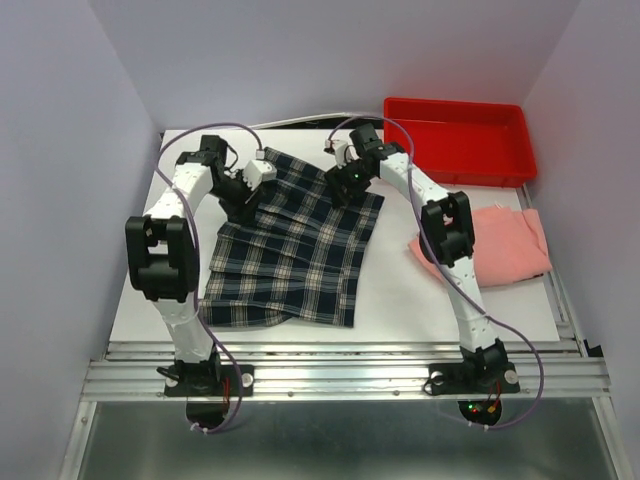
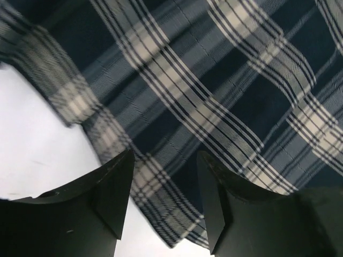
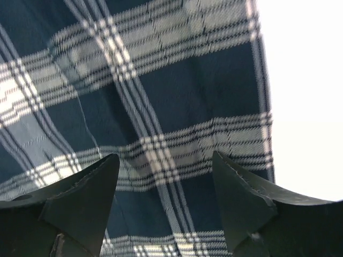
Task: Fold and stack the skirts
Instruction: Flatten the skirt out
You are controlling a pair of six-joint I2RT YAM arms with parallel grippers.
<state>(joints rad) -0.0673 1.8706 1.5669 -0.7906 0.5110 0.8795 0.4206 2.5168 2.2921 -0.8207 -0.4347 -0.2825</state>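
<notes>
Setting: pale lilac walls box in a white table (image 1: 400, 300), with a red tray (image 1: 455, 103) at its far right corner.
Top view, skirts: the plaid skirt (image 1: 300, 260) lies spread over the middle of the table, a little left of centre, with the right gripper at its far edge and the left gripper over its left edge. The salmon-pink skirt (image 1: 510, 245) lies apart from it at the right edge, partly hidden by your right arm.
Top view, progress: count this as early. The plaid skirt looks opened out rather than folded, with a rumpled near left corner. Whether the pink one is folded you cannot tell. Nothing is stacked, so the plaid skirt's fold and the stacking are left to do.
Top view, arms: your left arm rises from its base, elbows out toward the left edge, then bends inward so the left gripper (image 1: 243, 197) points down at the skirt's left edge. Your right arm reaches out along the right side, its right gripper (image 1: 345, 187) tipped down at the skirt's far right corner.
Left wrist: the left fingers (image 2: 107, 198) stand apart, clamped on nothing. Plaid cloth shows through the gap, and its edge crosses bare table at the lower left.
Right wrist: the right fingers (image 3: 80, 198) are apart too, with nothing pinched. The plaid lies beneath them, and its edge runs down the right with bare table beyond.
</notes>
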